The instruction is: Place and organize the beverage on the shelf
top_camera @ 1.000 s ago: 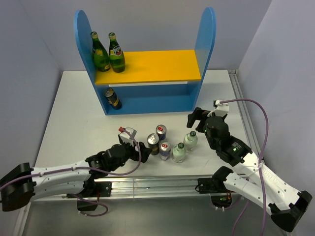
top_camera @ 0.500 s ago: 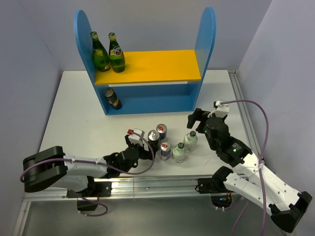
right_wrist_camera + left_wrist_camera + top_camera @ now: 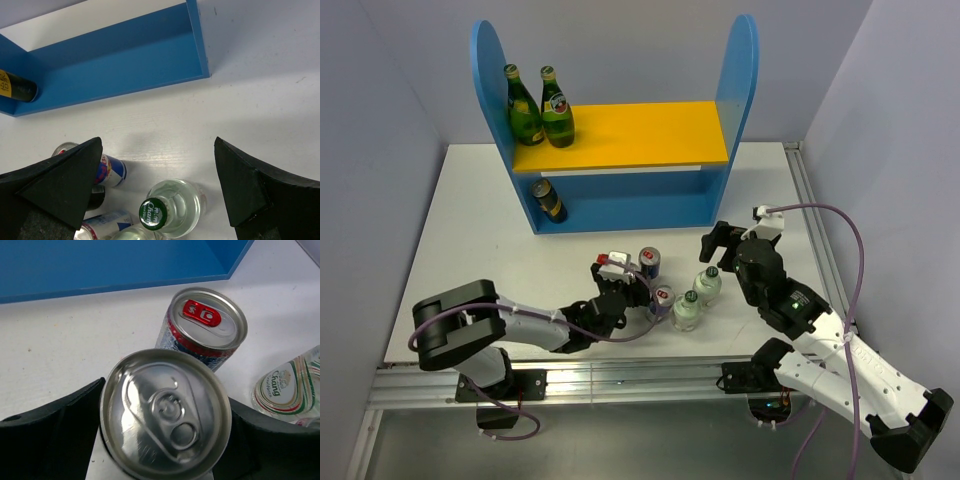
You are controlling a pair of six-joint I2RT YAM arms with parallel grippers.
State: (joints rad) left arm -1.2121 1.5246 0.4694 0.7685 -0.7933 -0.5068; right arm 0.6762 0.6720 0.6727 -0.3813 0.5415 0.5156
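My left gripper (image 3: 623, 284) (image 3: 165, 422) has its fingers against both sides of a dark can with a silver top (image 3: 165, 415), which stands on the table. A blue-and-silver can (image 3: 648, 264) (image 3: 205, 325) stands just behind it and another (image 3: 661, 298) to its right. Two clear bottles (image 3: 708, 284) (image 3: 687, 310) with dark green caps stand further right. My right gripper (image 3: 718, 240) (image 3: 157, 150) is open and empty above one clear bottle (image 3: 172, 210). The shelf (image 3: 630, 135) stands at the back, and a second dark can (image 3: 548, 200) (image 3: 15, 86) stands on its lower level at the left.
Two tall green bottles (image 3: 525, 108) (image 3: 557, 108) stand at the left end of the yellow upper board. The shelf's blue base (image 3: 125, 65) (image 3: 115, 262) lies just beyond the drinks. Grey walls close in on the left, the back and the right.
My left arm has reached rightward to the group of drinks, and its fingers now sit around the dark can. The right arm has not moved, but the blue-and-silver can to the right of the dark can and the clear bottle next to it have shifted slightly to the right.
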